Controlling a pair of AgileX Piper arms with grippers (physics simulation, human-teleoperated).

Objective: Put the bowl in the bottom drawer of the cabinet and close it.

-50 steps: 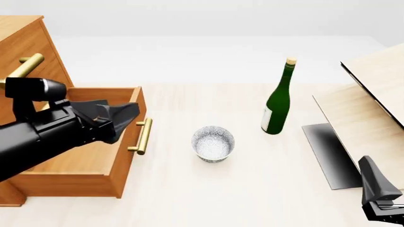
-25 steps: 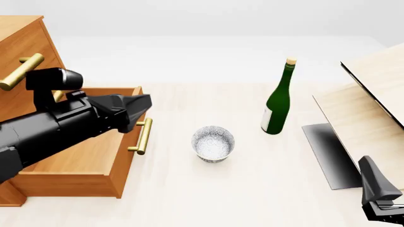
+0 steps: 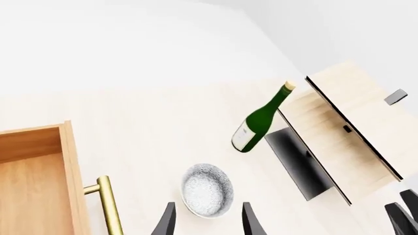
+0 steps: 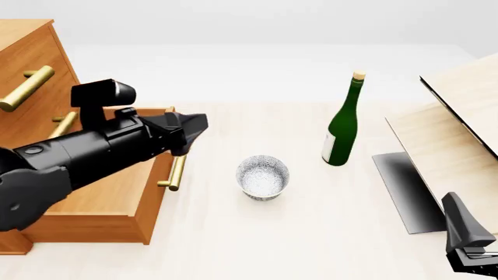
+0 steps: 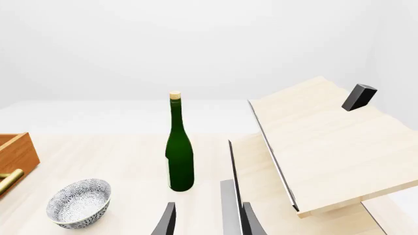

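the small round white bowl with a grey speckled pattern point(image 4: 263, 177) sits upright on the pale wooden surface point(image 4: 257, 245), just beside the brass bar handle point(image 4: 177, 169) of the pulled-out bottom drawer point(image 4: 109, 201) of the tall orange-brown wooden cabinet point(image 4: 31, 76). that drawer stands open with nothing visible inside, presumably so the bowl can go straight in. the left gripper point(image 4: 196, 125) hangs above the drawer's front edge, short of the bowl and pointed toward it; in the left wrist view its fingers point(image 3: 166, 223) are apart, with the bowl lined up between them (a sensible approach for taking the rim). the right gripper point(image 5: 206, 223) waits low at the near right corner, fingers apart, holding nothing. a green glass bottle point(image 4: 343, 123) stands well clear of the bowl, beside pale light-wood panels point(image 4: 451, 128).
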